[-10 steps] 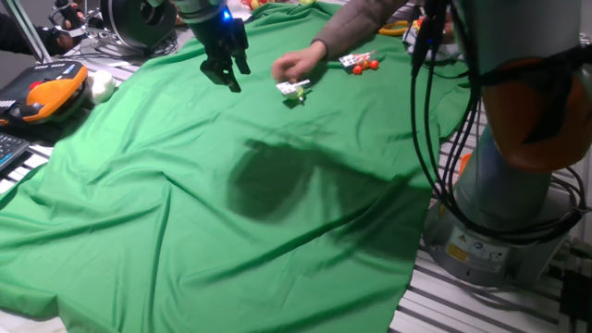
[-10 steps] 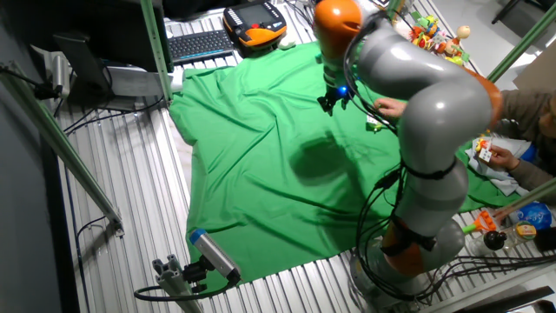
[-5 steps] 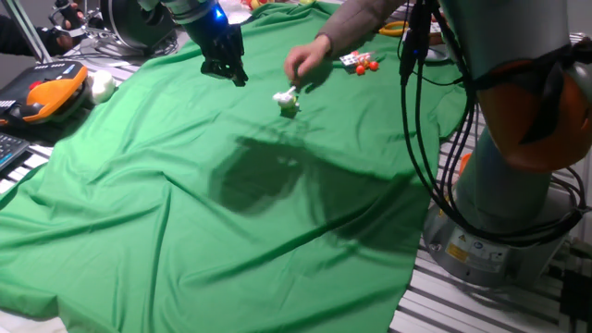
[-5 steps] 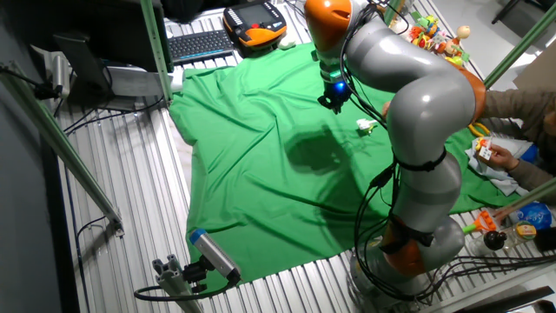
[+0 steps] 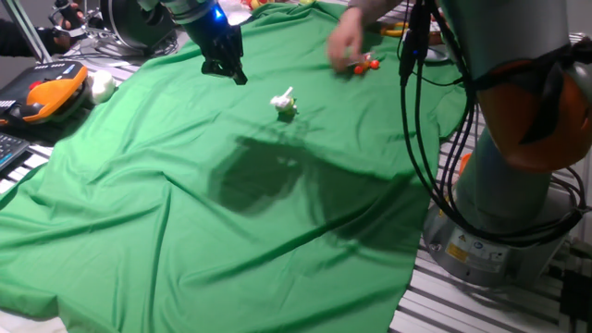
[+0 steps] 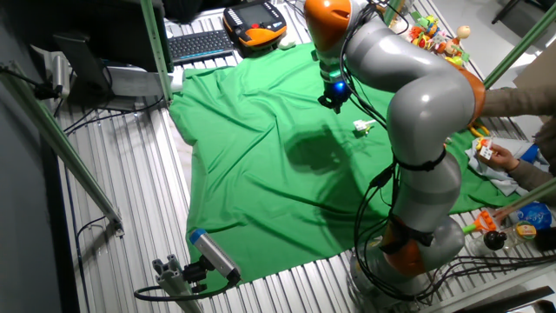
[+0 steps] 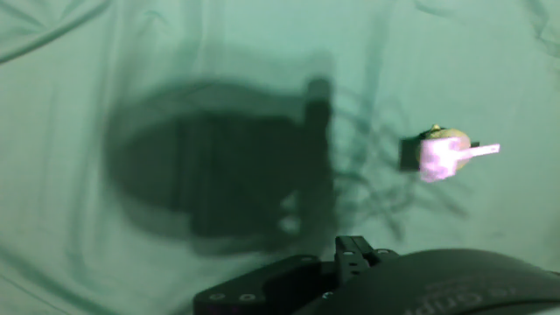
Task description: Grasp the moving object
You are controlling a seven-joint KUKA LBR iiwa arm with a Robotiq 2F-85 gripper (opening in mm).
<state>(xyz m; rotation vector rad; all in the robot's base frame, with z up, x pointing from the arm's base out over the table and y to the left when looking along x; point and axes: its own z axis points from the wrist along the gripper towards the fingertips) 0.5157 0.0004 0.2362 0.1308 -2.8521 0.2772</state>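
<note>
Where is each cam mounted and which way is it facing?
One fixed view: low beside the robot base, looking across the green cloth; shows the gripper, arm and cables.
The other fixed view: high, opposite side, looking down at cloth and the whole arm.
Hand view: on the hand, facing down at the cloth; dark housing and part of the fingers show.
All three share the small white toy.

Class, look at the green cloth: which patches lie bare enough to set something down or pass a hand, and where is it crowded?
Bare: the wide wrinkled stretch of green cloth from the small white toy to the near edge, though the arm's shadow falls on part of it. Crowded: the far end, where the gripper hangs, a person's hand reaches by the orange-red toy, and a white lump borders one side.
</note>
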